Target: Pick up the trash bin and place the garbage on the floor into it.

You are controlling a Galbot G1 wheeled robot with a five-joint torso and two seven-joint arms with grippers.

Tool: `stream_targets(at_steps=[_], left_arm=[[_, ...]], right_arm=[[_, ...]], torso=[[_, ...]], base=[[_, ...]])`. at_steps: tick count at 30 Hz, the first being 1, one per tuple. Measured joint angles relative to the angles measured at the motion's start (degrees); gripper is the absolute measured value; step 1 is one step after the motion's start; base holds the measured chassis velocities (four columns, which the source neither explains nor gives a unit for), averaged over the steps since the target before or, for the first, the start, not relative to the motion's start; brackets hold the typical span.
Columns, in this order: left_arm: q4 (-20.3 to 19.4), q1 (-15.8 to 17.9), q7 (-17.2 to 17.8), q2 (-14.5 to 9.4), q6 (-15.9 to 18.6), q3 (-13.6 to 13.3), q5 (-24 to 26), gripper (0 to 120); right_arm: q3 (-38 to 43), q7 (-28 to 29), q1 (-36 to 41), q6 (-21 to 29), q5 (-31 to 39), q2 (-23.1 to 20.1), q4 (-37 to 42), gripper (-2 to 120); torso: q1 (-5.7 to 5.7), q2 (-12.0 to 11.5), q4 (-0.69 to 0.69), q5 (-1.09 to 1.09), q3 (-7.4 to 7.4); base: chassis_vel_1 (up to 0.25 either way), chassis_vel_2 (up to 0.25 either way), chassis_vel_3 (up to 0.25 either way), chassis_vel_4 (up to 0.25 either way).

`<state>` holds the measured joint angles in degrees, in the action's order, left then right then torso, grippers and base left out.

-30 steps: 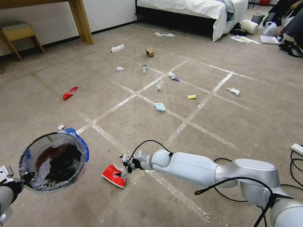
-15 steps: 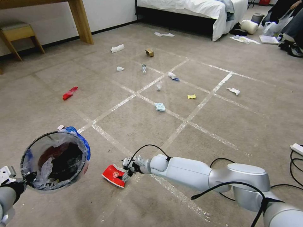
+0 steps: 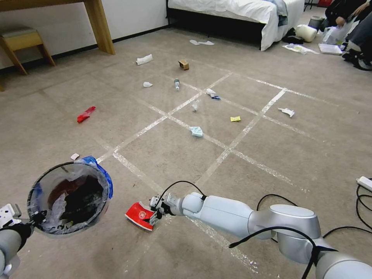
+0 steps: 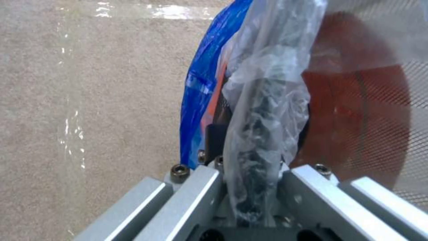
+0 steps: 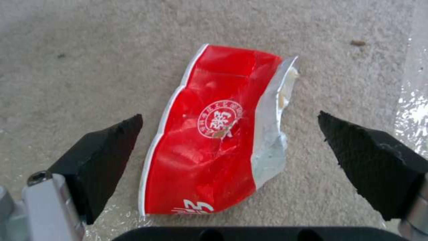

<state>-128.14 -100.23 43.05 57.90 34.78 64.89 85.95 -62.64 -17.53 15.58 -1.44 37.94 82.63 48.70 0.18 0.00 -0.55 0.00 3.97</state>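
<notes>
The grey mesh trash bin (image 3: 68, 197), lined with clear plastic with a blue edge, hangs above the floor (image 3: 166, 155) at the lower left. My left gripper (image 3: 33, 221) is shut on its rim; in the left wrist view the left gripper (image 4: 252, 174) clamps rim and liner of the bin (image 4: 356, 100). My right gripper (image 3: 154, 211) is open, low over a crushed red-white paper bowl (image 3: 138, 215). In the right wrist view the bowl (image 5: 209, 134) lies flat on the carpet between the black pads (image 5: 102, 154). More garbage lies farther off: a red wrapper (image 3: 85, 114), a tissue (image 3: 144, 59), a brown carton (image 3: 183, 64), a bottle (image 3: 176, 83).
Other litter includes a pale blue tissue (image 3: 196, 131), a yellow scrap (image 3: 235, 118) and a white scrap (image 3: 286, 112). A bed (image 3: 240, 11) stands at the back, a wooden stool (image 3: 23, 40) at the back left. A power strip (image 3: 364, 182) and cables lie at the right.
My right arm has sunk lower and its gripper has come down closer around the crushed bowl. The bin in my left gripper has drifted slightly right.
</notes>
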Motion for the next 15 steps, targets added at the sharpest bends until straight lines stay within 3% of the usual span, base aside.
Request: stream_targets(at_steps=[11,15], left_arm=[[0.0,-0.1,-0.8,0.4,-0.2,-0.6,-1.3,0],[0.0,-0.1,-1.0,0.4,-0.3,-0.6,-1.5,0]], right_arm=[[0.1,0.8,1.3,-0.1,-1.0,2.3,-2.9,99],[0.1,1.5,1.5,0.4,0.0,2.0,-2.5,86]], torso=[[0.00,0.0,0.00,0.00,0.00],[0.00,0.0,0.00,0.00,0.00]], base=[[0.000,0.000,0.000,0.000],[0.000,0.000,0.000,0.000]])
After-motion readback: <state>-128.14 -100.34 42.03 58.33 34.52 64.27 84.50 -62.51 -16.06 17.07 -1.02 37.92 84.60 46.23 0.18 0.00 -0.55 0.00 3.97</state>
